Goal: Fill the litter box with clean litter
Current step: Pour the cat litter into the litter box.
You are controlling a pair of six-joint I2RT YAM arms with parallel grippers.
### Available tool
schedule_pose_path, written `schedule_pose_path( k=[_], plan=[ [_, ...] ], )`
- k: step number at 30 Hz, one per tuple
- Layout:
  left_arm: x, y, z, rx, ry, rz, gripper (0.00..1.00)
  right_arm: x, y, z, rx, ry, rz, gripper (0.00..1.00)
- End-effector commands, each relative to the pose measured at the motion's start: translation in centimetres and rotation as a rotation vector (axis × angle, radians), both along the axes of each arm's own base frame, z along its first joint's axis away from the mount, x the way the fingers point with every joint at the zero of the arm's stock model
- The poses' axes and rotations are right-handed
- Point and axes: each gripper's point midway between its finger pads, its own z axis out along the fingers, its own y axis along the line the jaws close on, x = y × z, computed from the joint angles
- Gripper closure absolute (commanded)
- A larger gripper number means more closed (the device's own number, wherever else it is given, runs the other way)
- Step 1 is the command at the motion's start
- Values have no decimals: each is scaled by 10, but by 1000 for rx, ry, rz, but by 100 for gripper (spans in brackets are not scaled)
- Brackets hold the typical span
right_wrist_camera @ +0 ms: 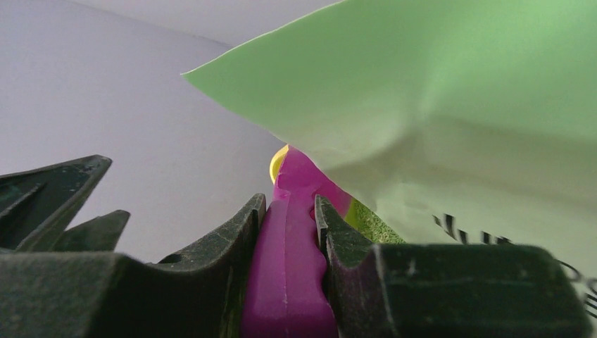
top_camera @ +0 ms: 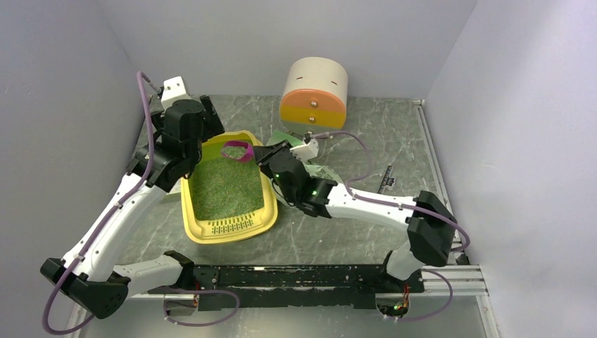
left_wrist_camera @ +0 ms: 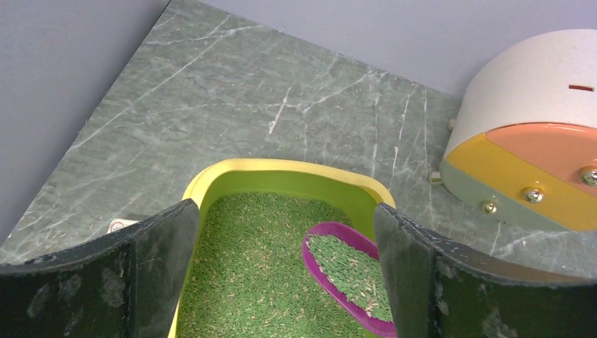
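Note:
The yellow litter box [top_camera: 191,220] lies left of centre with its slotted grille at the near end. Greenish litter [top_camera: 227,186] covers its floor. My right gripper [top_camera: 266,156] is shut on the handle of a magenta scoop [top_camera: 238,151], which hangs over the box's far end with litter in its bowl [left_wrist_camera: 352,271]. In the right wrist view the fingers [right_wrist_camera: 232,239] clamp the scoop handle [right_wrist_camera: 288,271]. My left gripper [top_camera: 210,118] is open and empty above the box's far left corner. Its view shows the box rim [left_wrist_camera: 281,167] and litter [left_wrist_camera: 246,267] between the jaws.
A pale green printed bag [top_camera: 285,137] lies right of the box, behind my right gripper, and fills the right wrist view [right_wrist_camera: 436,105]. A round beige, orange and yellow drawer cabinet [top_camera: 315,91] stands at the back. Grey walls close in on the left, back and right. A black rail [top_camera: 303,274] runs along the front.

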Motion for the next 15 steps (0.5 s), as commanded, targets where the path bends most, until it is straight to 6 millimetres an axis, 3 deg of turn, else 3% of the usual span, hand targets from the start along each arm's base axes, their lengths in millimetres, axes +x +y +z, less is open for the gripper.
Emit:
schedule_pose_path(
  k=[1,15],
  plan=[
    [-6,6,12,8,-29,17,3,7,14,2,-67,-23,9,100],
    [-5,4,15,9,-37,4,3,22,75,-14,-151,-23,123,100]
  ],
)
